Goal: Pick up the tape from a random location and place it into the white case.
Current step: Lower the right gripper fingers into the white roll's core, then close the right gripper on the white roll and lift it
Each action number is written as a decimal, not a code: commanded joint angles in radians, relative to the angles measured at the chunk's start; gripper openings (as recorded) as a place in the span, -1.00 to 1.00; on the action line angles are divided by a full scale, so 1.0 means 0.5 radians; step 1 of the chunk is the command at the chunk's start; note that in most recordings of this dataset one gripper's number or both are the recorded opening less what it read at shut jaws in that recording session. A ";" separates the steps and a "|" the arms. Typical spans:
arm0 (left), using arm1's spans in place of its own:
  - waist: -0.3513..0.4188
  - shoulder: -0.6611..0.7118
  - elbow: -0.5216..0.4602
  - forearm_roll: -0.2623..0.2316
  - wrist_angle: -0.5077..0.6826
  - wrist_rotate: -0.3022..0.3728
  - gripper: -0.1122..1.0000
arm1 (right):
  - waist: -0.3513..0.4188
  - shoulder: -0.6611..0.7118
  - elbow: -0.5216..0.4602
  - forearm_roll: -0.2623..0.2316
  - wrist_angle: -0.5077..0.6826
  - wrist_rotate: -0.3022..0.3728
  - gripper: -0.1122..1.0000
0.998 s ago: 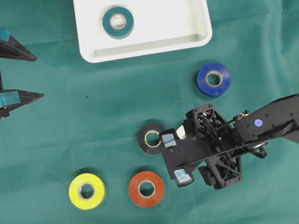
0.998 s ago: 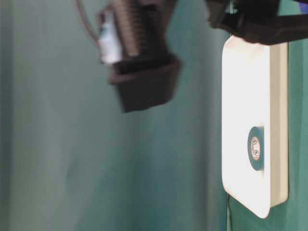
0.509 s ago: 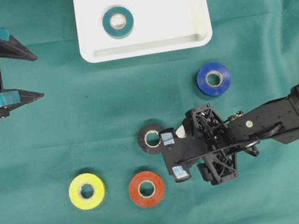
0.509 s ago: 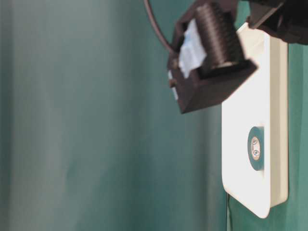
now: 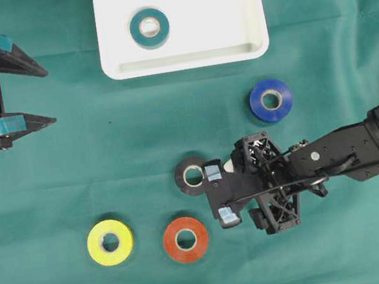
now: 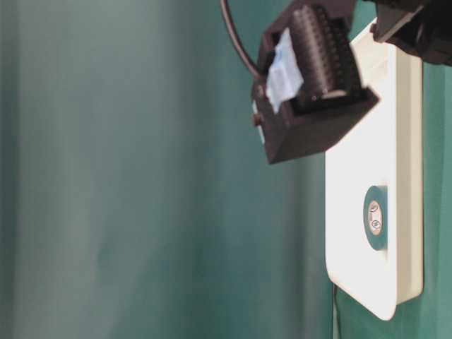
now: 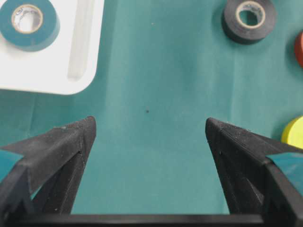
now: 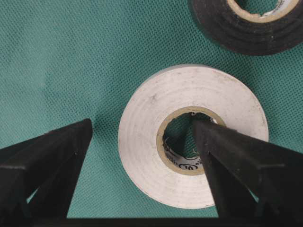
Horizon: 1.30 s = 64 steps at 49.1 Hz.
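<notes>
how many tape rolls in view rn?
6. Teal in the white case; blue, black, yellow, red on the cloth; white under the right gripper, mostly hidden from overhead.

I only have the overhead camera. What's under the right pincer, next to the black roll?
Observer: A white roll, lying flat on the cloth; the right wrist view shows it whole.
Operator: Is the pincer around it?
Observer: The right pincer is open. One finger is in the roll's core hole, and the other is outside the rim. It has not closed on the roll yet.
Operator: Does the black roll crowd it?
Observer: The black roll lies close beside the white one. They do not touch.
</notes>
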 commanded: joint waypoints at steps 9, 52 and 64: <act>0.006 -0.003 -0.028 0.003 -0.015 0.000 0.99 | -0.064 -0.018 -0.003 -0.003 0.006 0.006 0.21; 0.003 -0.003 -0.028 0.003 -0.015 0.000 0.99 | -0.064 -0.288 -0.080 -0.006 0.264 -0.003 -0.24; 0.006 -0.003 -0.031 0.000 -0.015 0.003 0.99 | -0.064 -0.448 -0.199 -0.034 0.574 -0.003 -0.24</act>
